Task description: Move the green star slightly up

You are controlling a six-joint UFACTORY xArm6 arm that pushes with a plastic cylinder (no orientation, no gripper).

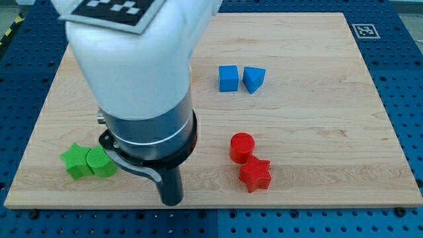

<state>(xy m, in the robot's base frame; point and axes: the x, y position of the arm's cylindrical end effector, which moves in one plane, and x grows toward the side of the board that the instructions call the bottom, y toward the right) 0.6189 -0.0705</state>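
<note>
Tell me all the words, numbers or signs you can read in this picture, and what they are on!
No words, letters or numbers can be read anywhere.
Black-and-white square marker just outside the board's top right corner: a pattern, not text.
Bigger black-and-white pattern on top of the arm: blurred and cut off, not text.
Green star, other blocks and my tip: no markings.

One camera looks steeply down on the wooden board [317,99] from near
</note>
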